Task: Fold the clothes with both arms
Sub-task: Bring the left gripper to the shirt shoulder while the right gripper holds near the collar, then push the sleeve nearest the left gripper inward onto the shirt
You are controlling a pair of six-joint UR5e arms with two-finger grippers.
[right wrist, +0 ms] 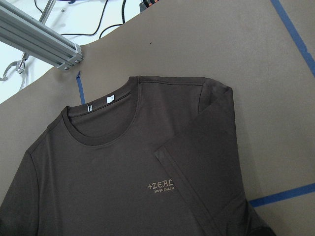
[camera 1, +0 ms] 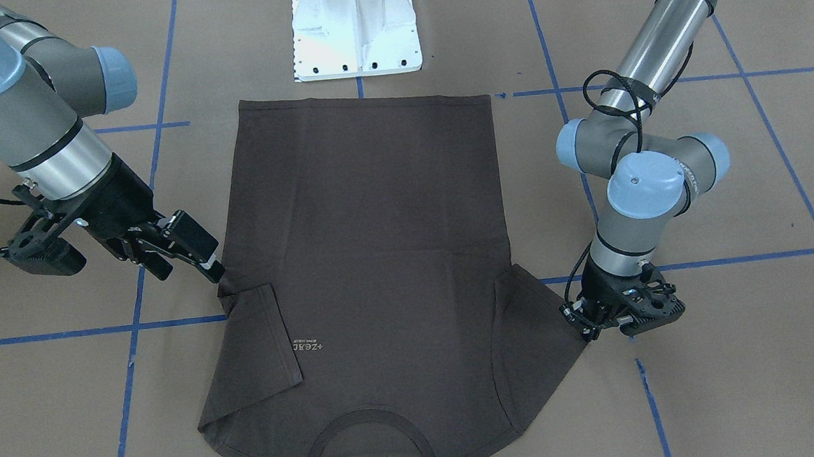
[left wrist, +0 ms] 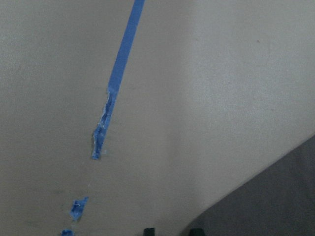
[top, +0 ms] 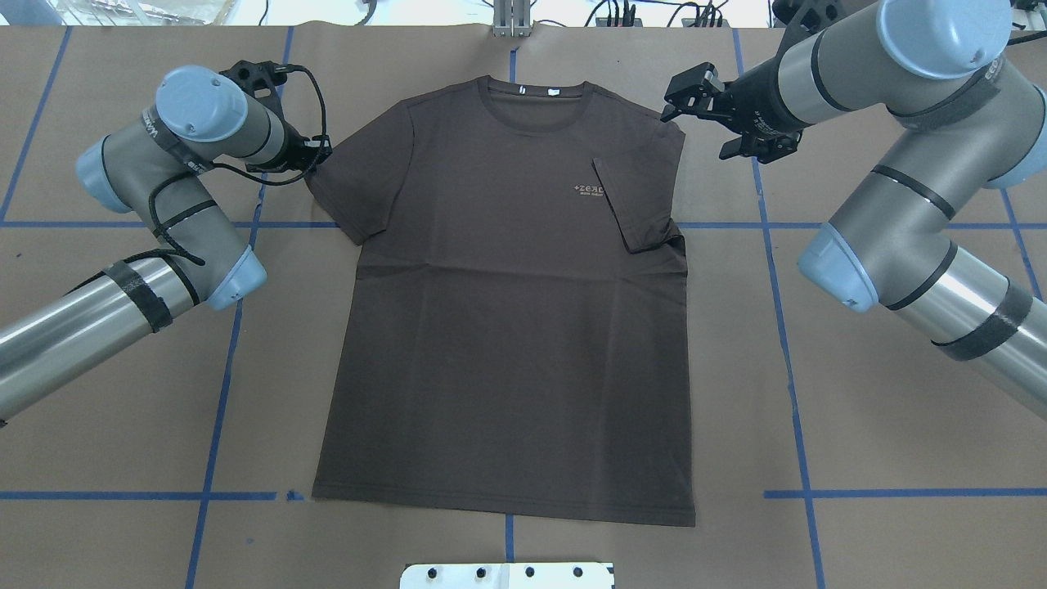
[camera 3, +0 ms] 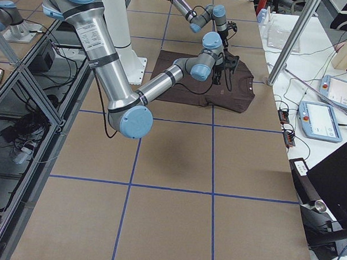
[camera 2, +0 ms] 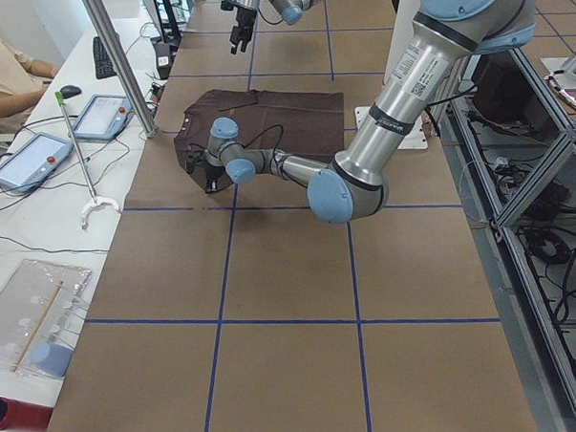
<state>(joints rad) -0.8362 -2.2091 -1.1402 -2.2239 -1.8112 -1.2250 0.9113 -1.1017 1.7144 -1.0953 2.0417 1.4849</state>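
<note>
T-shirt (top: 507, 327) logo (top: 589, 190) "+ZEAL" | left tool (top: 317, 155) narrowly parted | right tool (top: 697, 123) wide

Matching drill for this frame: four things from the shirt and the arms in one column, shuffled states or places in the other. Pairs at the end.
1. robot-right short sleeve of the dark brown T-shirt
2. robot-left short sleeve
3. black left end effector
4. black right end effector

A. spread flat on the brown paper table
B. held up off the table, jaws apart, empty
C. folded in over the chest, beside the pale logo
D. down by the table at a sleeve's edge

Pairs: 1-C, 2-A, 3-D, 4-B.
</note>
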